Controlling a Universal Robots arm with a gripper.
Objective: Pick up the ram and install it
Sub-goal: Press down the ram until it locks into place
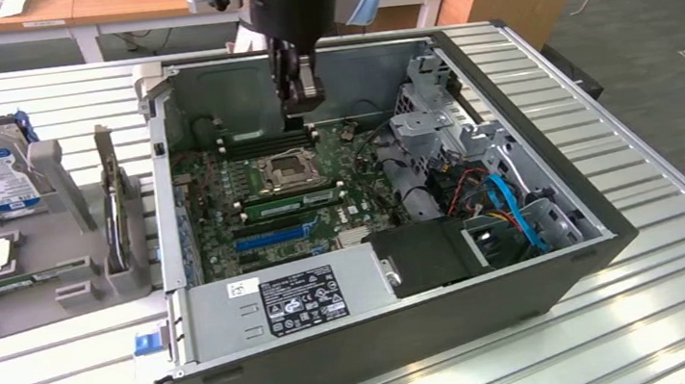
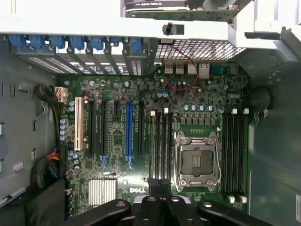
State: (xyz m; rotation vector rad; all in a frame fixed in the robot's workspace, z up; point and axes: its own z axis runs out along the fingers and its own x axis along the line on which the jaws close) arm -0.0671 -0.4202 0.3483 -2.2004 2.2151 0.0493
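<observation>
Gripper (image 1: 301, 100) sits above the case (image 1: 582, 252), over the board (image 1: 278, 194) at 12 o'clock of the socket (image 1: 285, 172), jaws fully closed. It holds nothing. One ram (image 1: 288, 199) stick sits slotted at 6 o'clock of the socket.

Arm descends vertically from above; end effector (image 1: 301, 95) points straight down, fingers (image 2: 160, 186) closed together, nothing visibly gripped.
</observation>
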